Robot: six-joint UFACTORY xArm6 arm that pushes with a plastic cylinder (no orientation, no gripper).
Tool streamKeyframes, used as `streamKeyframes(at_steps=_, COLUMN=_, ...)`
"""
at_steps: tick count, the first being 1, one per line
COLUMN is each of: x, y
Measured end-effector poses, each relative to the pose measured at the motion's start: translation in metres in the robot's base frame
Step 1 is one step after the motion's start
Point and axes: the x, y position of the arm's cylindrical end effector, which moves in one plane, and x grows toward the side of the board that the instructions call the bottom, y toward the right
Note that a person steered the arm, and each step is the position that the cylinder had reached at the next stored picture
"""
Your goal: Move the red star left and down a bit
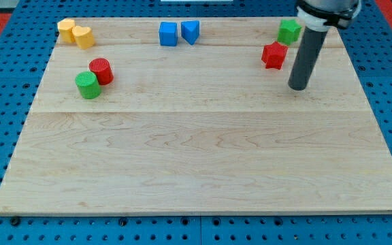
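Note:
The red star lies near the board's top right. A green star-like block sits just above and to its right. My tip stands on the board a little to the right of and below the red star, not touching it. The dark rod rises from the tip toward the view's top edge.
A blue cube and a blue triangular block sit at top centre. Two yellow blocks lie at the top left. A red cylinder and a green cylinder touch at the left. The wooden board rests on a blue perforated table.

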Motion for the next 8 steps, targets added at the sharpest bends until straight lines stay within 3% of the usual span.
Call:
streamKeyframes(at_steps=5, x=0.002, y=0.005)
streamKeyframes(at_steps=7, x=-0.073, y=0.005)
streamKeyframes(at_steps=8, x=-0.080, y=0.007)
